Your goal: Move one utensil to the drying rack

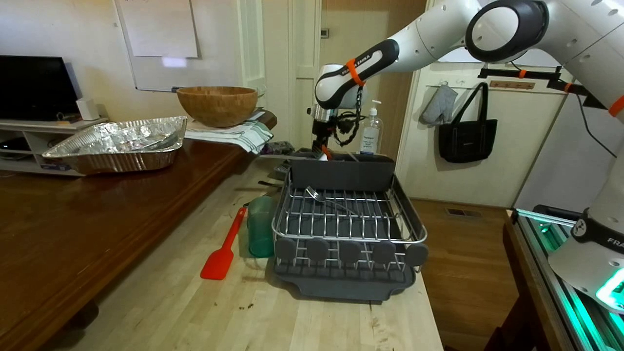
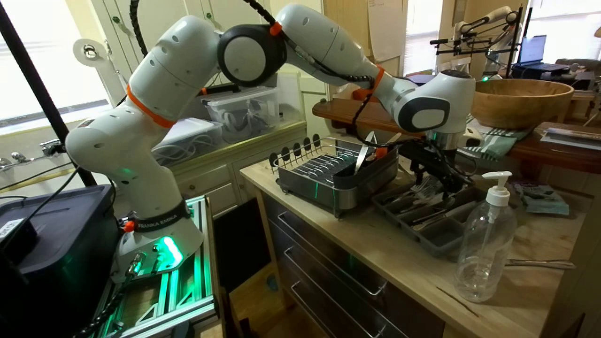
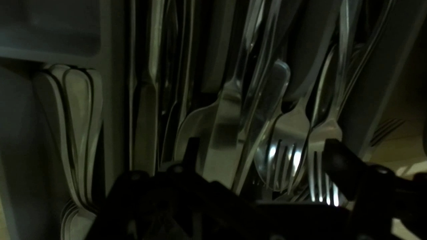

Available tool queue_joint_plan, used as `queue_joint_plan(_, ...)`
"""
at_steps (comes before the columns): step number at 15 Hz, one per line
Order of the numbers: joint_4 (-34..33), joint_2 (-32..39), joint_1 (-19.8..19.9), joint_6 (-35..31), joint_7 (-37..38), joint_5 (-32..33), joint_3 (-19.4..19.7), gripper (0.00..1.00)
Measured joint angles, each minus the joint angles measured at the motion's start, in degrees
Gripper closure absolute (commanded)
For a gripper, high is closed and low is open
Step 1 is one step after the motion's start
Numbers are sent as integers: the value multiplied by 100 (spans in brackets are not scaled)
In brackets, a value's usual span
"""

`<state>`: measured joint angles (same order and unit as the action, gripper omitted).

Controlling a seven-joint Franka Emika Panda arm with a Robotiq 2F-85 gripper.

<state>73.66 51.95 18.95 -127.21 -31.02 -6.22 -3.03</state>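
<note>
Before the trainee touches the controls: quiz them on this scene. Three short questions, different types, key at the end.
1. Short answer: In an exterior view, which utensil lies across the wires inside the drying rack?

2. True or false: The red spatula lies on the wooden counter, outside the rack.

3. Multiple choice: In the wrist view, above the cutlery tray, the fingers are:
A) pressed together
B) apart, with a gap between them
C) out of frame

Key: 1. A fork. 2. True. 3. B.
</note>
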Motion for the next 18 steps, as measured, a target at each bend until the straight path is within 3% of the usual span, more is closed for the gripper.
queue_joint_plan(4,-360,361,-2,19,67,0,1,7)
queue_joint_plan(6,-522,529,-10,64,78,8,2,31)
queue_joint_plan(7,-607,593,-18,113,93,13,4,34)
queue_joint_plan(15,-1096,759,-53,584,301,89,106,95)
queue_joint_plan(18,-1198,738,-103,699,385,117,137,97)
